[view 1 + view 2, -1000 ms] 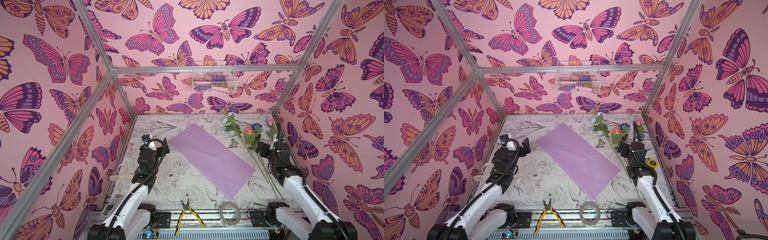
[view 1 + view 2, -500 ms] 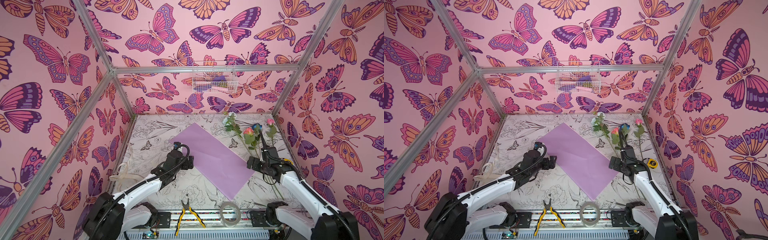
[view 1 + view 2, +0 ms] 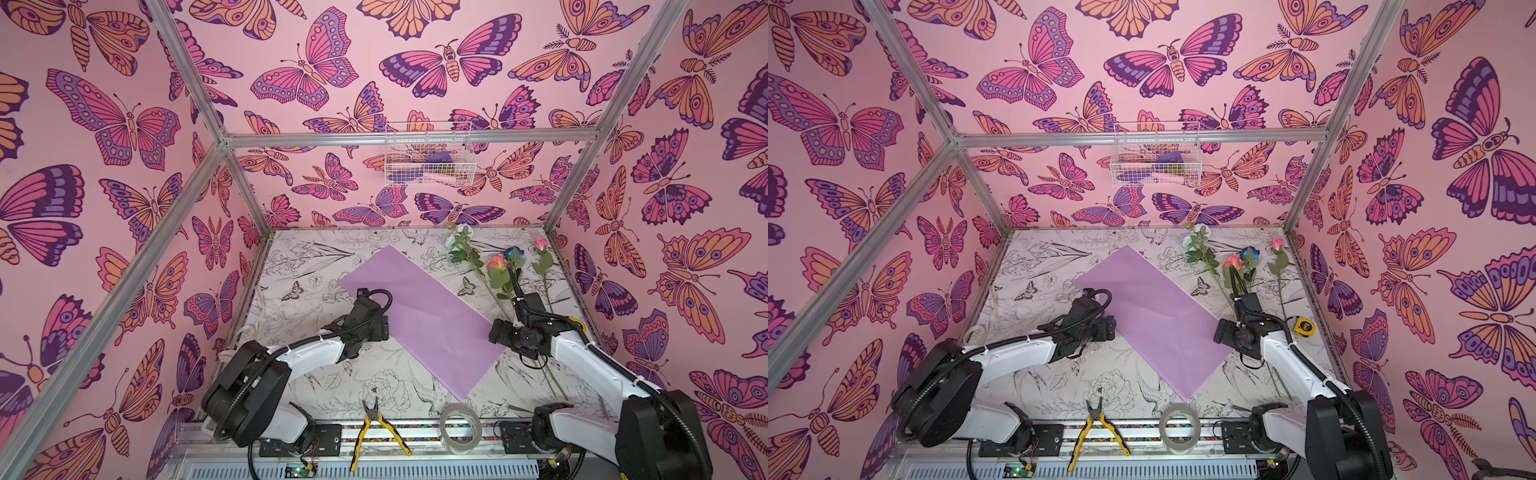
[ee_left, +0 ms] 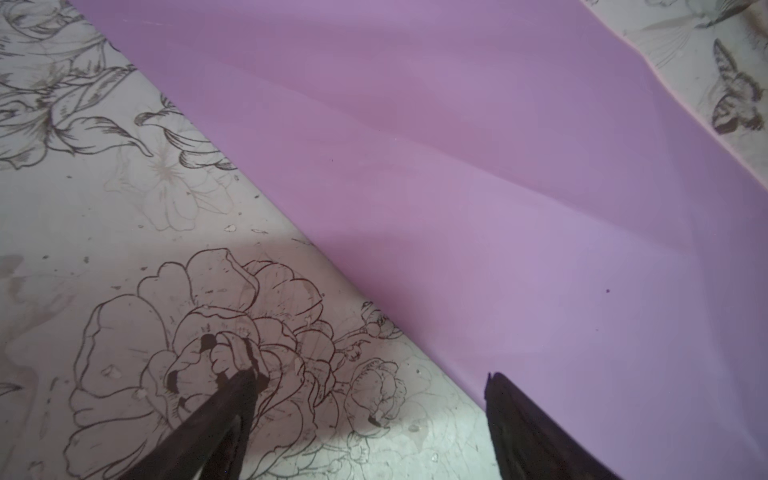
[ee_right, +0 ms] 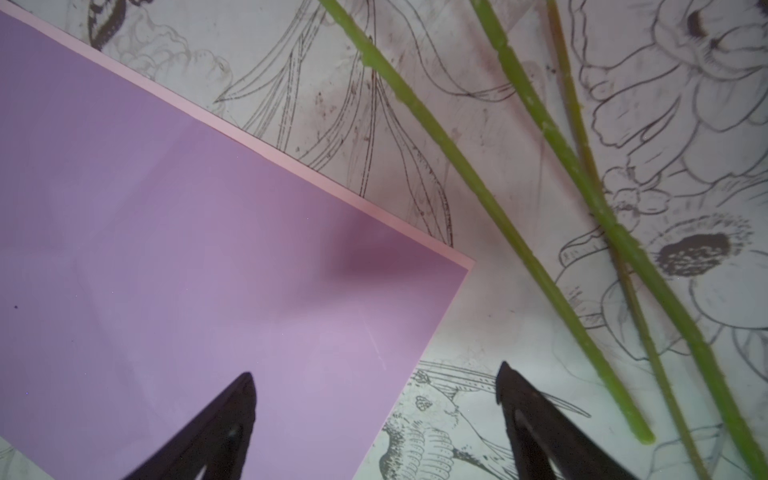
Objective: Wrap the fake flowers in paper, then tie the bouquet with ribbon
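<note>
- Since the earlier frames the left gripper point(image 4: 370, 376) and the right gripper point(image 5: 376, 371) have swung in from the left and right sides of the table point(image 3: 324, 257) to opposite edges of the lilac paper point(image 3: 419, 316). Paper and flowers lie where they lay.
- We find the lilac paper flat and unrolled, lying diagonally across the middle of the table. Its pink face shows only as a thin margin along one edge. We judge that no cone has been started.
- We count four fake flowers point(image 3: 496, 262) loose on the table to the right of the paper, heads far and stems running near. None rests on the paper, and the stems pass near its right corner without touching it.
- Left gripper: jaws stand apart and empty, straddling the paper's left long edge, with one fingertip over the paper and one over the table.
- Right gripper: jaws likewise apart and empty at the paper's right corner, one tip over the paper and one over the table.
- Pliers point(image 3: 372, 415) and tape roll point(image 3: 462, 450) sit at the near edge, well apart from both claws.
- No tie of any kind is on paper or stems. We judge that laying the flowers on the sheet, rolling it and tying all remain.
</note>
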